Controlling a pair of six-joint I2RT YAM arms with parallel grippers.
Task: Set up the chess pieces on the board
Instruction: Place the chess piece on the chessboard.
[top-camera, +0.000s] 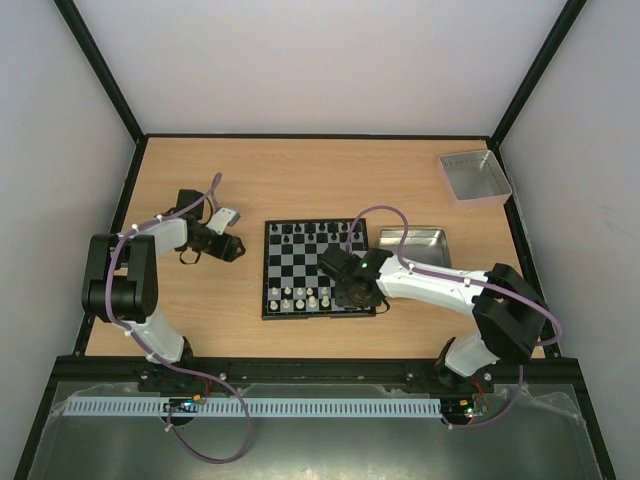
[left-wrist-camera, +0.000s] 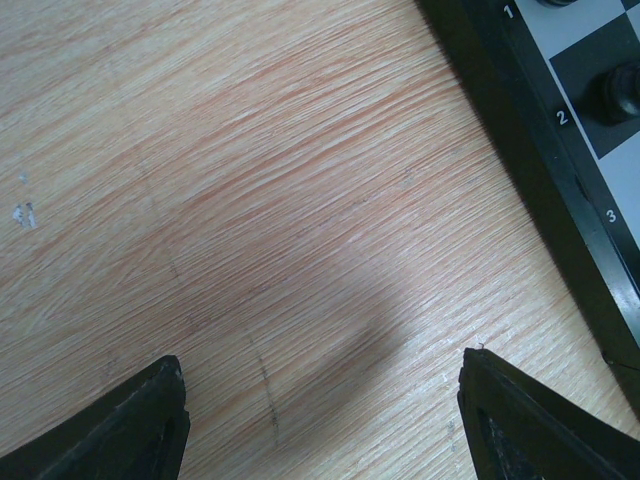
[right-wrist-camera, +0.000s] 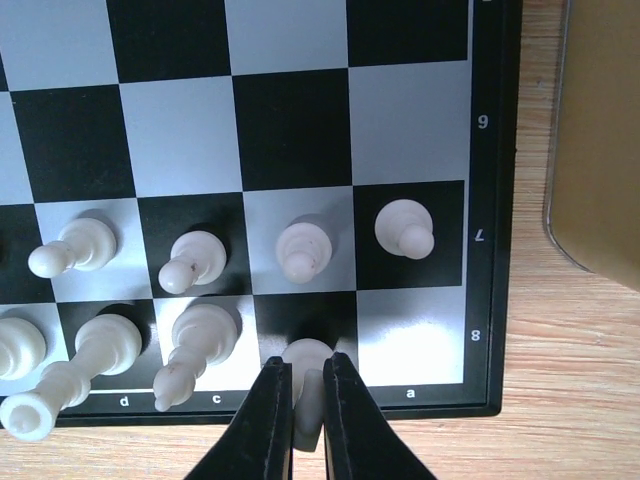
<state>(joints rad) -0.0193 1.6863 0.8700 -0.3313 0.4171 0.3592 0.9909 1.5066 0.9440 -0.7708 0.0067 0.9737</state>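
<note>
Half-hidden white piece in end effector

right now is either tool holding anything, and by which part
The right tool pinches a small white chess piece by its upper part; the left tool is open and empty.

Cameras, three views.
My overhead camera is looking down on the whole table; my wrist cameras are hovering close, all three sharing the board.
</note>
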